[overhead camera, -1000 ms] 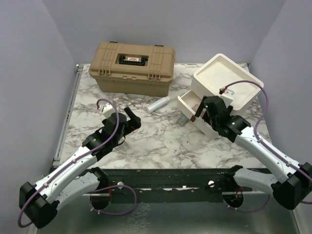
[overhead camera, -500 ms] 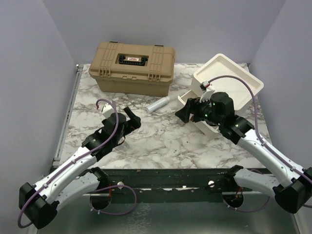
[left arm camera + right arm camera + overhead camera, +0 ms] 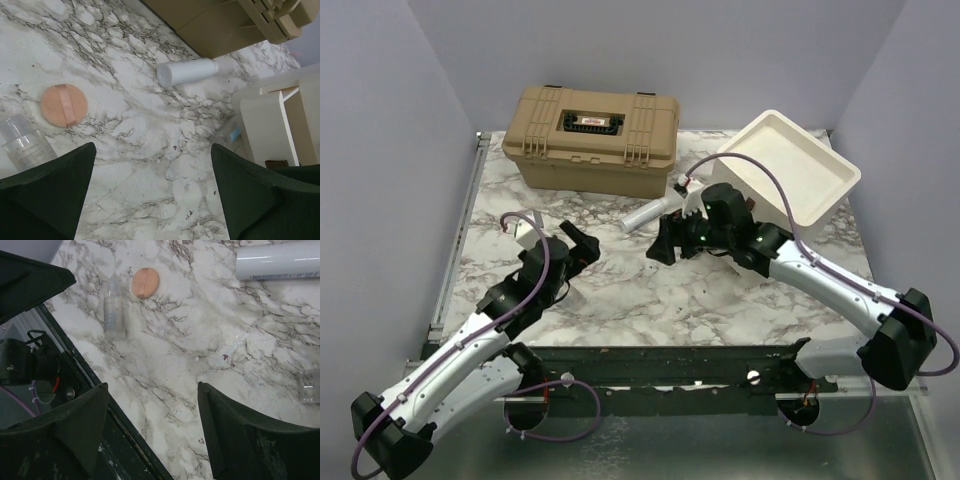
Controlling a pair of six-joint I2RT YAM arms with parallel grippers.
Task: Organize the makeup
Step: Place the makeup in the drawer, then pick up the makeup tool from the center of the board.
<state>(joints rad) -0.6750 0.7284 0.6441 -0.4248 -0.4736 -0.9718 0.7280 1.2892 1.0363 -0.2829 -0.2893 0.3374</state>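
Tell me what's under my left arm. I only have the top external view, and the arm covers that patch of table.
Observer: A round peach powder puff lies flat there, in the left wrist view.
Operator: Anything else near it?
Observer: A small clear bottle is next to the puff, not touching it.
Operator: Is the right gripper carrying anything?
Observer: No. The right gripper has its jaws open, with nothing between them.
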